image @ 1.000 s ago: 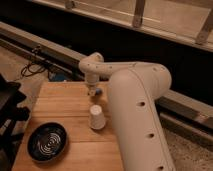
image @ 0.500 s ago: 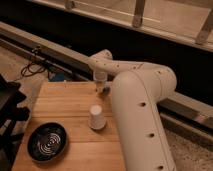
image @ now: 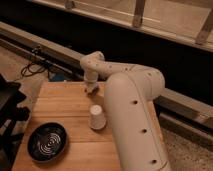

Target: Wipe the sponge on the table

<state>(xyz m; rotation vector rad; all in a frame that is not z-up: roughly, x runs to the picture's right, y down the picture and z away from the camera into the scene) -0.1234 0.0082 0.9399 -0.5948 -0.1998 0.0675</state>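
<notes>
The table (image: pixel 65 107) is a light-brown wooden top of joined planks that fills the lower left of the camera view. My gripper (image: pixel 91 89) points down at the table's far edge, just behind a white cup (image: pixel 96 117). It hangs from the big white arm (image: pixel 132 115) that comes in from the lower right. A small grey-blue patch right at the gripper's tip may be the sponge (image: pixel 91 92). I cannot tell whether the gripper holds it or only rests on it.
A round black bowl (image: pixel 47 142) sits at the table's near left corner. A dark chair-like shape (image: pixel 10 107) stands off the left edge. Behind the table are a blue thing (image: pixel 58 78), cables (image: pixel 35 65) and a dark rail.
The gripper swung slightly right along the far edge half a second ago and has come back left and a little lower. Cup and bowl have not moved.
</notes>
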